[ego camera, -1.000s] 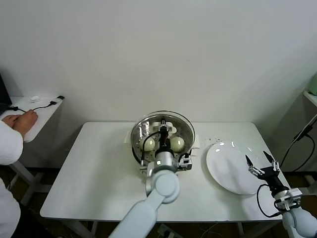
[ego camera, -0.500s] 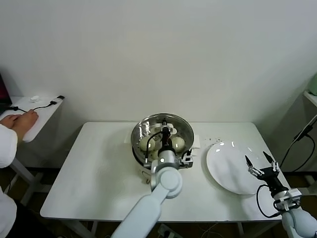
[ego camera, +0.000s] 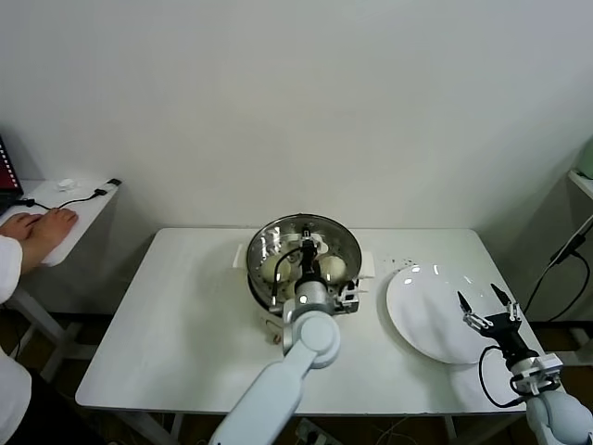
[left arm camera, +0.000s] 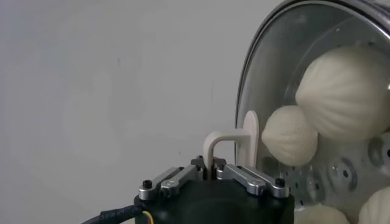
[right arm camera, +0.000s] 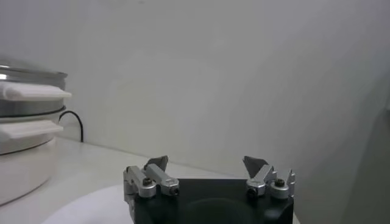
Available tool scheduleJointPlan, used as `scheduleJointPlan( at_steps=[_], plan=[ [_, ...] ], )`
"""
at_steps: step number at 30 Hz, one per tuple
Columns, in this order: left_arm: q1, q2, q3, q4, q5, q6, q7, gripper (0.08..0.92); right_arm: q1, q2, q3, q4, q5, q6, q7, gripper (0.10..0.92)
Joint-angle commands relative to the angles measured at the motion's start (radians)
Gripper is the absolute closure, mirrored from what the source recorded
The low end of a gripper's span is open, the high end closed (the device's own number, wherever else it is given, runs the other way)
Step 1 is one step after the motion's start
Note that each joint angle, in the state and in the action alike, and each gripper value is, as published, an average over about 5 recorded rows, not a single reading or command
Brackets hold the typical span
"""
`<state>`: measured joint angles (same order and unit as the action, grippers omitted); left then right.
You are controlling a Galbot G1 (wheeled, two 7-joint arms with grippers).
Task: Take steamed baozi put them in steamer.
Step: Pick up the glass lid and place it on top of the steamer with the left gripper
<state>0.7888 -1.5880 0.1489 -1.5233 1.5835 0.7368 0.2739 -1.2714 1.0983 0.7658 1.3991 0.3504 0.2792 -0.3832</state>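
Observation:
The steel steamer stands at the table's middle back on its white cooker base. Several pale baozi lie inside on the perforated floor, showing through the round glass lid; two of them are close to the lid's rim. My left gripper is over the steamer, shut on the lid's white handle. Above the near-right edge of the flat white plate my right gripper hangs open, nothing between its fingers.
A person's hand rests on a small side table at the far left, beside a black cable. The steamer's white side handle sticks out toward the plate. A wall runs close behind the table.
The lid, held by my left gripper, has come down from a raised, tilted pose and now sits lower over the steamer. The right arm has stayed still.

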Motion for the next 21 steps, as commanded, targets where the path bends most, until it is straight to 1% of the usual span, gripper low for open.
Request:
scheduleJointPlan(
  at_steps=[1, 7, 14, 17, 21],
  plan=[
    [-0.001, -0.004, 0.002, 0.014, -0.012, 0.039, -0.016, 0.848, 0.000, 0.003, 0.003, -0.001, -0.005, 0.002, -0.003, 0.203],
    [-0.006, -0.001, 0.006, 0.018, -0.006, 0.038, -0.008, 0.848, 0.000, 0.007, 0.005, -0.005, -0.011, 0.004, -0.007, 0.203],
    [-0.006, 0.021, 0.016, -0.039, 0.030, 0.026, 0.062, 0.842, 0.001, 0.006, 0.009, -0.008, -0.012, 0.003, -0.009, 0.203],
    [0.000, 0.036, 0.026, -0.081, 0.029, 0.030, 0.086, 0.789, 0.003, 0.005, 0.011, -0.012, -0.012, 0.003, -0.010, 0.203],
    [0.013, 0.057, 0.041, -0.139, 0.022, 0.039, 0.115, 0.670, 0.004, 0.004, 0.013, -0.016, -0.012, 0.001, -0.012, 0.203]
  ],
)
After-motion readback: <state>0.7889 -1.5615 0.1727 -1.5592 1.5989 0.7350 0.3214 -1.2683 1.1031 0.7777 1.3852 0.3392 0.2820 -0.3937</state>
